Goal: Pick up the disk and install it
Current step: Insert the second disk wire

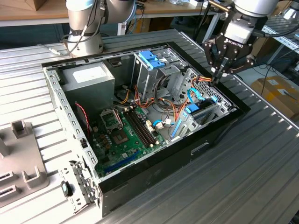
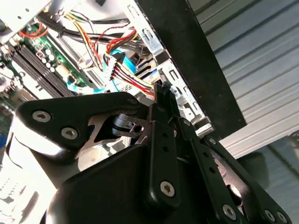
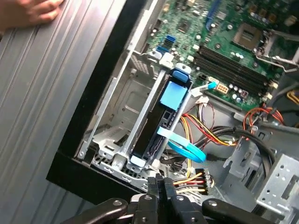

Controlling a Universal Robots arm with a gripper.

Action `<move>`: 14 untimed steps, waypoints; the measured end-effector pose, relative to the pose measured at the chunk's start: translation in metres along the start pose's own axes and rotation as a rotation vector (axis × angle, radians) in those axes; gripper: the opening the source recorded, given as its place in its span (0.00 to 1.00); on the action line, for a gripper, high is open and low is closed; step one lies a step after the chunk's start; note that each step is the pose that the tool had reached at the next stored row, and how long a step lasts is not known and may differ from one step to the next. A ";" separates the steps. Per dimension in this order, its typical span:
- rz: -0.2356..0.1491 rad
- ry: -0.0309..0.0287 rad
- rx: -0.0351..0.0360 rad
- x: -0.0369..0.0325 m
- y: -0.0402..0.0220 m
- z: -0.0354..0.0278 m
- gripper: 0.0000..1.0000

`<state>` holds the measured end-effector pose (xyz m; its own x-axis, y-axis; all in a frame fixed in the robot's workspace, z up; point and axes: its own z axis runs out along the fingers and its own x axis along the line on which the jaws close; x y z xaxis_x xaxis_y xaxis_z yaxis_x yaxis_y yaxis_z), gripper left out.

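Observation:
An open computer case [image 1: 212, 135] lies on a ribbed metal table. A dark slab with a blue cap, which I take to be the disk [image 3: 174, 96], stands on edge between silver rails in the drive bay at the case's black front wall; it also shows in the exterior view [image 1: 195, 111]. My gripper [image 1: 218, 77] hangs over that end of the case, just past the bay. Its fingers are nearly shut, with wires between them, in both wrist views [image 3: 161, 183] [image 2: 163, 91]. The tips hold a bundle of red, yellow and black wires [image 3: 192, 179].
Inside the case are a green motherboard [image 1: 126, 133], a grey power-supply box [image 1: 88, 77] and a metal cage with a blue top [image 1: 152, 59]. A light blue flat cable [image 3: 187, 149] loops beside the bay. A person's hand [image 3: 28, 11] rests on the table. A second arm's base [image 1: 84, 32] stands behind.

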<state>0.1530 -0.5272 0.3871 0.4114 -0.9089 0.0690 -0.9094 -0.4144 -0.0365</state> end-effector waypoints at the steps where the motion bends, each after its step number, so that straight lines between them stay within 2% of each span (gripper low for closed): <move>1: 0.023 0.0008 -0.0016 0.0000 0.0000 0.0002 0.16; 3: 0.079 0.0029 -0.0055 -0.0001 0.0000 0.0008 0.16; 6: 0.132 0.0051 -0.0091 0.0000 0.0001 0.0011 0.16; 14: 0.132 0.0048 -0.0091 -0.0001 0.0000 0.0013 0.16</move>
<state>0.1531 -0.5272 0.3858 0.2875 -0.9553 0.0690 -0.9562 -0.2904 -0.0365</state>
